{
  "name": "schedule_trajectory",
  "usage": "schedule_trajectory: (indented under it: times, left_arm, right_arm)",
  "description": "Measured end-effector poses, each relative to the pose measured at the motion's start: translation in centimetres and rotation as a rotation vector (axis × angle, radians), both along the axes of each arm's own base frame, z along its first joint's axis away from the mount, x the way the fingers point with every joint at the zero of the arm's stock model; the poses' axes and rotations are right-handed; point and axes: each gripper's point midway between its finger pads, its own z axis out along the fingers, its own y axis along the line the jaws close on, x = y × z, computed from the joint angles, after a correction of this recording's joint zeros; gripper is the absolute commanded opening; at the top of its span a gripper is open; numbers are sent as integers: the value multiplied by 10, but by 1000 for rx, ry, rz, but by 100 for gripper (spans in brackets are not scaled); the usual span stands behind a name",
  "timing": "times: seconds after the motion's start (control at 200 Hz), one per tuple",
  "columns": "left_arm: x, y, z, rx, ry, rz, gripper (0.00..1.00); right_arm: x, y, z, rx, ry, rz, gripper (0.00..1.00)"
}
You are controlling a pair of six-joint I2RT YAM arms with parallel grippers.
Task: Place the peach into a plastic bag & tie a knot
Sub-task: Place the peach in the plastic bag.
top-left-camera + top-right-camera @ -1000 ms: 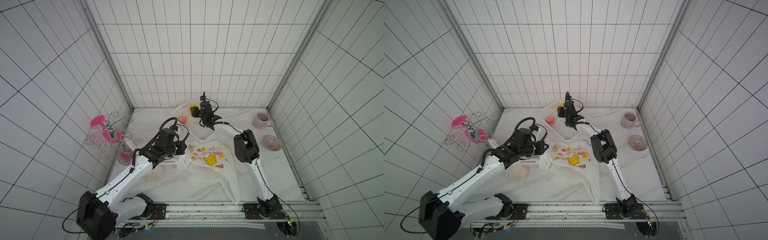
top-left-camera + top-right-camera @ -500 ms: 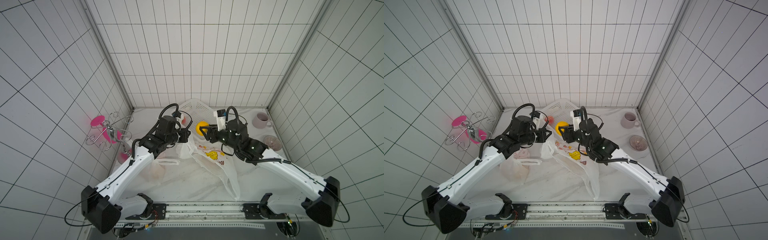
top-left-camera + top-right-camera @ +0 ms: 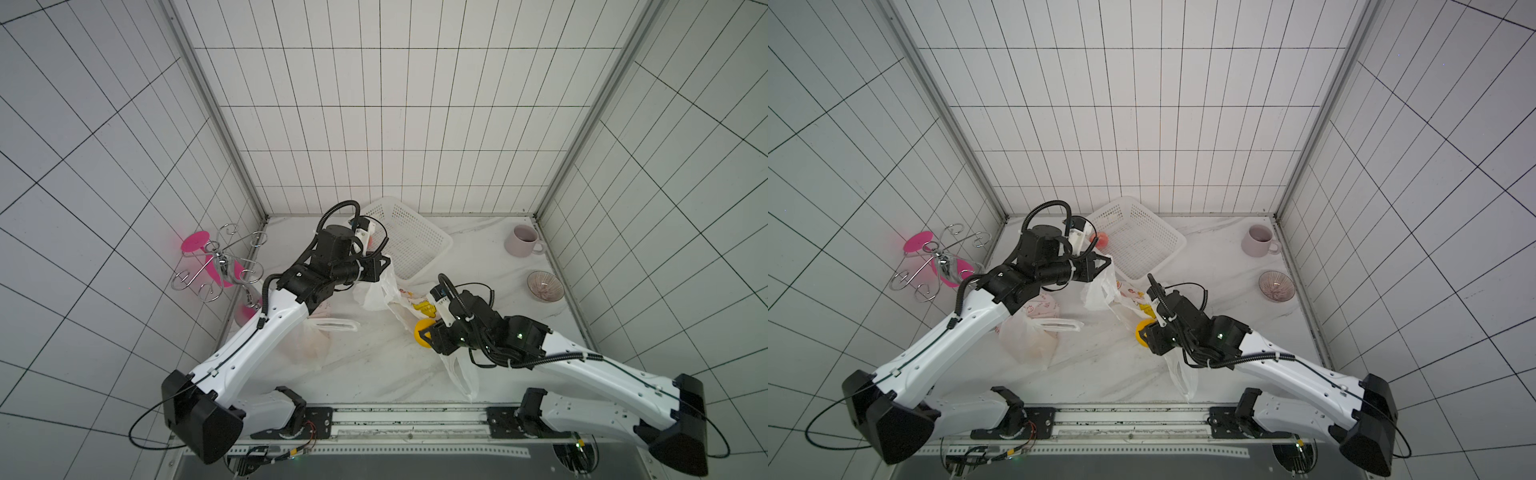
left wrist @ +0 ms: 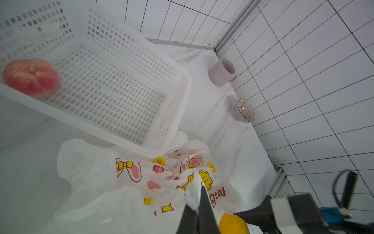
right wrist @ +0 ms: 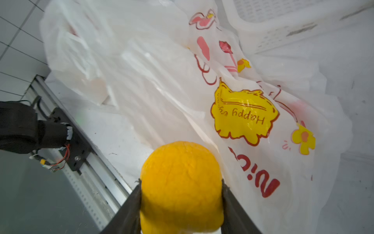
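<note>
A white plastic bag [image 3: 376, 291] [image 3: 1100, 291] with cartoon prints lies crumpled in front of the white basket [image 3: 415, 245]. My left gripper [image 3: 384, 264] [image 4: 199, 186] is shut on a pinch of the bag's edge and holds it up beside the basket's near corner. My right gripper [image 3: 424, 332] [image 5: 181, 182] is shut on a yellow round fruit [image 3: 1142, 328] [image 5: 182, 182], held well above the table over the bag's open mouth. A pink peach [image 4: 31, 77] [image 3: 1100, 239] rests in a corner of the basket [image 4: 182, 81].
A second translucent bag [image 3: 311, 340] with something inside lies under the left arm. A pink mug [image 3: 521, 241] and a small ribbed bowl [image 3: 544, 286] stand by the right wall. A wire rack [image 3: 220, 266] with pink pieces stands on the table by the left wall.
The right arm has come back from the basket toward the table's front with the yellow fruit in its jaws. The left gripper has lifted the bag's edge toward the basket.
</note>
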Motion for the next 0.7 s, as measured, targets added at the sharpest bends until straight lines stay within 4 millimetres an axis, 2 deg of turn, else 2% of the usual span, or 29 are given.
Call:
schedule_trajectory:
  times: [0.155, 0.285, 0.34, 0.42, 0.455, 0.575, 0.7]
  left_arm:
    - [-29, -12, 1, -54, 19, -115, 0]
    - [-47, -20, -9, -109, 70, -171, 0]
    - [-50, -22, -12, -128, 89, -177, 0]
    - [-49, -23, -11, -148, 97, -174, 0]
    - [-49, -24, -10, -156, 96, -173, 0]
    - [-47, -24, -6, -166, 86, -169, 0]
    - [-43, -19, -11, -146, 86, -143, 0]
  right_arm:
    - [25, -4, -7, -28, -42, -54, 29]
    - [37, 8, -32, -103, -55, -46, 37]
    - [39, 15, -44, -131, -58, -36, 48]
    - [42, 22, -57, -164, -69, -32, 73]
    - [43, 23, -60, -174, -77, -33, 81]
    - [44, 26, -57, -161, -90, -33, 96]
    - [43, 24, -38, -97, -86, -26, 95]
